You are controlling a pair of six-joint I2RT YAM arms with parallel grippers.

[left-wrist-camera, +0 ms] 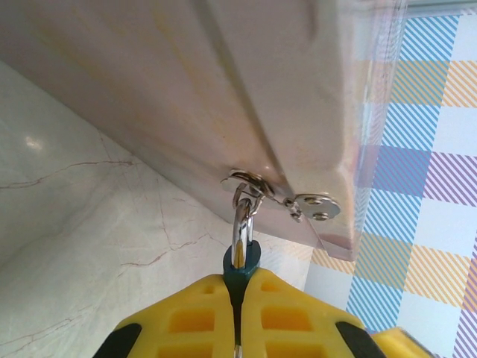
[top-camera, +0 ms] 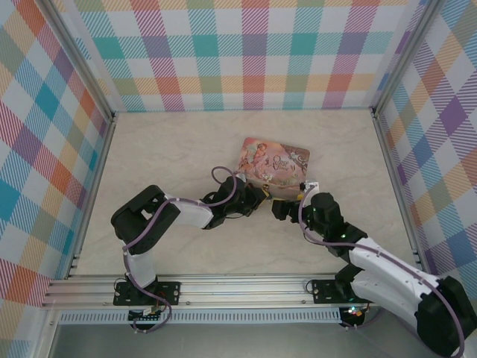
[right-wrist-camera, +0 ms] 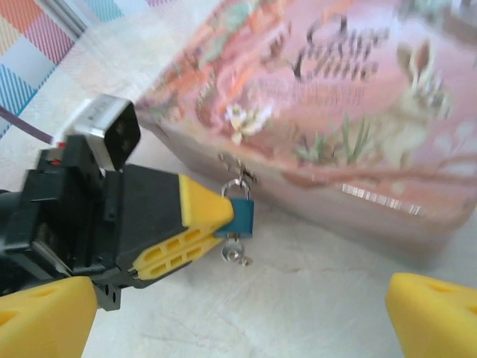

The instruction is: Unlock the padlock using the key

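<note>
Though tiny, boxy teal padlock (right-wrist-camera: 240,216) between clenched ribbed yellow left jaws, silvery key (right-wrist-camera: 235,254) beneath; right jaws released.

Both arms are angled inward, with the grippers set near each other.

The left arm (top-camera: 186,215) is folded at the elbow and stretched to the right. The left gripper (top-camera: 256,200) is held low, its yellow fingers (left-wrist-camera: 186,321) pressed together on the padlock (right-wrist-camera: 240,215). The right arm (top-camera: 380,265) is extended up and leftward. The right gripper (top-camera: 282,209) is pointed at the left one, its fingers (right-wrist-camera: 45,317) spread wide apart.
</note>
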